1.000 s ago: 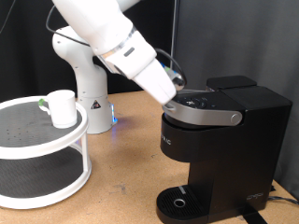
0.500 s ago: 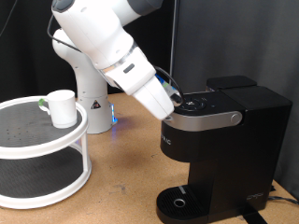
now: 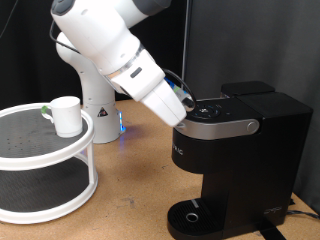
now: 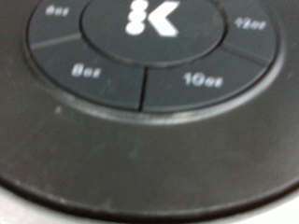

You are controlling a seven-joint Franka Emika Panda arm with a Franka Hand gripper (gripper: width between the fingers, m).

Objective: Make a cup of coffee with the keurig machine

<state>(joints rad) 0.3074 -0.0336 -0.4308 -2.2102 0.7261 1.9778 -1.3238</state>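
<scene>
Black keurig machine (image 3: pixel 235 150): rigid, heavy; lid btns (image 4: pixel 149 51) best pressed lightly. Gripper (image 3: pixel 186 108) at lid; open/closed can't be told.

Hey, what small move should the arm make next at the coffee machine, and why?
Probably back off without pressing: the end effector hovers at the keurig machine size buttons, but the cup sits on the white rack, not on the drip tray.

Keurig machine (image 3: pixel 238 150): matte-black, upright, lid closed, silver-grey arched handle across the front; the wrist view fills with its round button panel (image 4: pixel 149 56) (6, 8, 10, 12 oz). White cup (image 3: pixel 67 116): upright on the tiered stand at the exterior view's left.
</scene>
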